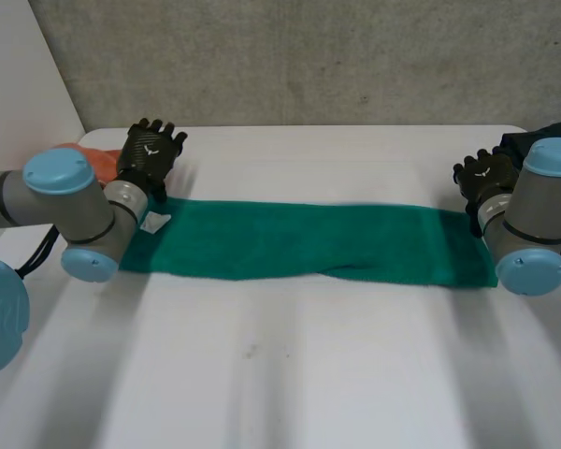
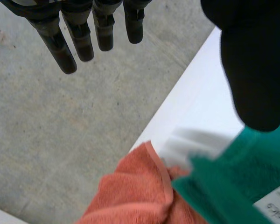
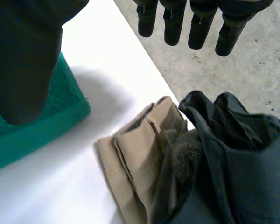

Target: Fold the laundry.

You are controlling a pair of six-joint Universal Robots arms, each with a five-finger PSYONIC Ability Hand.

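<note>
A green towel (image 1: 299, 241) lies flat as a long folded strip across the table (image 1: 290, 374), with a white label (image 1: 155, 223) at its left end. My left hand (image 1: 150, 154) hovers just beyond that end, open, its fingers (image 2: 79, 32) straight and holding nothing. The towel's corner (image 2: 233, 186) lies below its thumb. My right hand (image 1: 481, 178) is at the towel's right end, also open, with its fingers (image 3: 200, 23) apart from the thumb. The towel's right end (image 3: 37, 126) sits under that thumb.
An orange cloth (image 2: 130, 191) lies bunched at the table's left edge, touching the towel's corner. At the right edge sit a folded beige garment (image 3: 140, 158) and a dark grey garment (image 3: 224, 163). The grey floor (image 2: 60, 130) lies beyond the table's far edge.
</note>
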